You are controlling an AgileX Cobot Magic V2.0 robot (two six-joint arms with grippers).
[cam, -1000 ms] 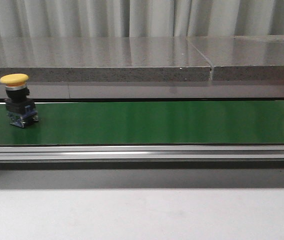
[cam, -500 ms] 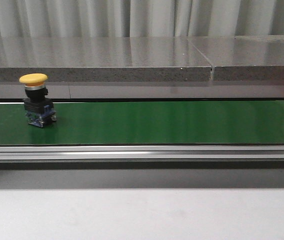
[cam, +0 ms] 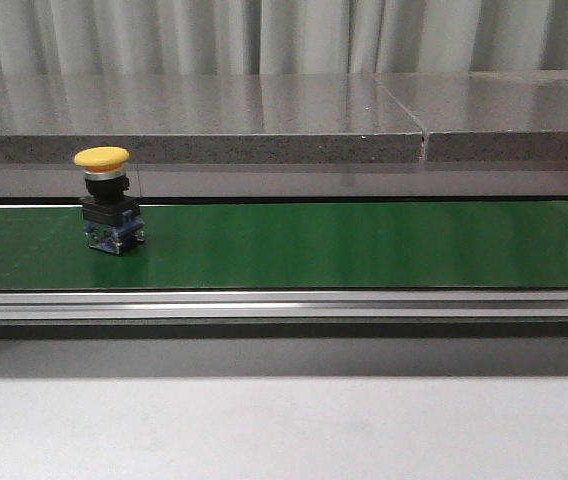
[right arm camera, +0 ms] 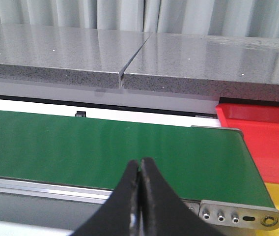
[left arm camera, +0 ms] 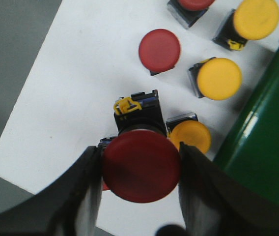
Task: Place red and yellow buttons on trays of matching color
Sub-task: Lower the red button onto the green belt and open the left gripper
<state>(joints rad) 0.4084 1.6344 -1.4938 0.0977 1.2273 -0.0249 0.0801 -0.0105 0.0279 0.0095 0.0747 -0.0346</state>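
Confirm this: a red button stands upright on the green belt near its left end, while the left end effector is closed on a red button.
Not quite. The button on the belt has a yellow cap, not red, as the front view shows. The rest holds: it stands upright near the belt's left end, and the left end effector is closed on a red button.

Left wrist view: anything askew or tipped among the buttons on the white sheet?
Nothing stands out. The red button sits between the left gripper fingers, cap toward the camera. The others on the white sheet look upright, red and yellow mixed, none spilled onto the green belt.
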